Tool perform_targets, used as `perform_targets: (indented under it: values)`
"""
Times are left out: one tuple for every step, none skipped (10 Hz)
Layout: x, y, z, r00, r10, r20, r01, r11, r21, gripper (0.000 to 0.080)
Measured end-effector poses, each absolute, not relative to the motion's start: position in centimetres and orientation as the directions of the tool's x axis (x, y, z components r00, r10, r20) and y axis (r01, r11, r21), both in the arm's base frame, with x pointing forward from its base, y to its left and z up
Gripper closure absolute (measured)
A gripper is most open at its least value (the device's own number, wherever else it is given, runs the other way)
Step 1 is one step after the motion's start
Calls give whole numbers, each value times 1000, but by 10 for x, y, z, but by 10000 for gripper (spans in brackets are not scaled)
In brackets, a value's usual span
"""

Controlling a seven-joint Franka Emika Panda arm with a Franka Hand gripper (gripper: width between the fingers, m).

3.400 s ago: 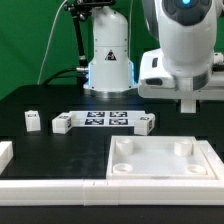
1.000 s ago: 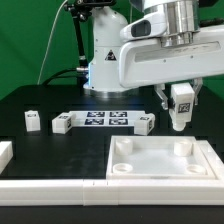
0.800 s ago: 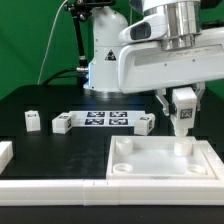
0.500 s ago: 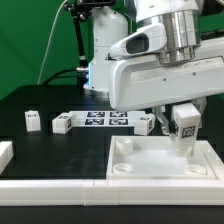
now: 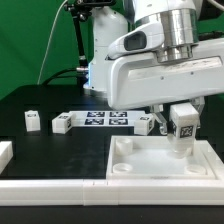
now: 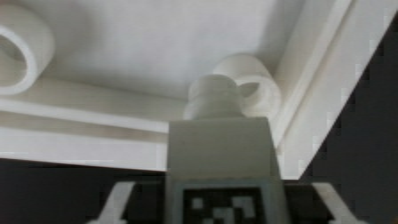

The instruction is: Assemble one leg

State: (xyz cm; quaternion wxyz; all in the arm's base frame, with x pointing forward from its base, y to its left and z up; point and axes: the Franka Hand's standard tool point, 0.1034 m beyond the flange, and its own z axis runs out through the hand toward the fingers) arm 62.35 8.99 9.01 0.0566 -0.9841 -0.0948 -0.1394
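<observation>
My gripper (image 5: 181, 123) has its jaws clamped on the leg (image 5: 183, 131). I hold it upright over the panel's (image 5: 148, 168) far corner socket (image 6: 254, 80), so its lower end lines up for seating. I cannot tell whether they touch.

The gripper (image 5: 182, 121) clamps the leg (image 5: 182, 130) upright over the panel's (image 5: 150, 166) far corner at the exterior view's right.

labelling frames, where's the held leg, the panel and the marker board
held leg (image 5: 183, 127): exterior view, on its tag face
panel (image 5: 150, 162): exterior view, on the bare middle of its top
marker board (image 5: 105, 119): exterior view, on its middle tags
</observation>
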Motion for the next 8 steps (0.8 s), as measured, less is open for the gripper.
perform_targets:
  values:
    - [621, 95, 88, 949, 150, 277, 182, -979, -94, 512]
    - [622, 97, 87, 947, 151, 282, 184, -978, -94, 512]
    - [628, 99, 88, 934, 148, 325, 185, -979, -85, 512]
    - [628, 103, 87, 935, 140, 324, 178, -980, -90, 512]
    - [636, 101, 91, 908, 144, 394, 186, -980, -69, 512]
    - [639, 97, 88, 879, 140, 457, 181, -982, -47, 512]
    - [637, 97, 81, 876, 138, 462, 179, -983, -45, 512]
    - [636, 99, 79, 877, 139, 460, 180, -982, -47, 512]
